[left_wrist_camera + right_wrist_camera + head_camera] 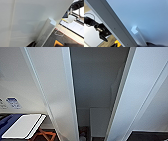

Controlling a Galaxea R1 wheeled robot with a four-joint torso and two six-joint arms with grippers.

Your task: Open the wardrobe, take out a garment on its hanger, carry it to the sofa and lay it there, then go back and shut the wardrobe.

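The white wardrobe fills the head view, and I stand close in front of it. Its left door and right door are swung apart, with a dark opening between them. The garment, the hanger and the sofa are hidden from me. In the left wrist view a small white handle juts from the door, and a dark part of my left gripper sits at its base. In the right wrist view the other handle sits beside the door's grey edge, with a dark part of my right gripper at its base.
Low in the wardrobe stand pale inner panels. Beside the left door lie a white flat panel on something blue and an orange frame. A black robot part with cables hangs beyond the door edge. Dark floor shows below.
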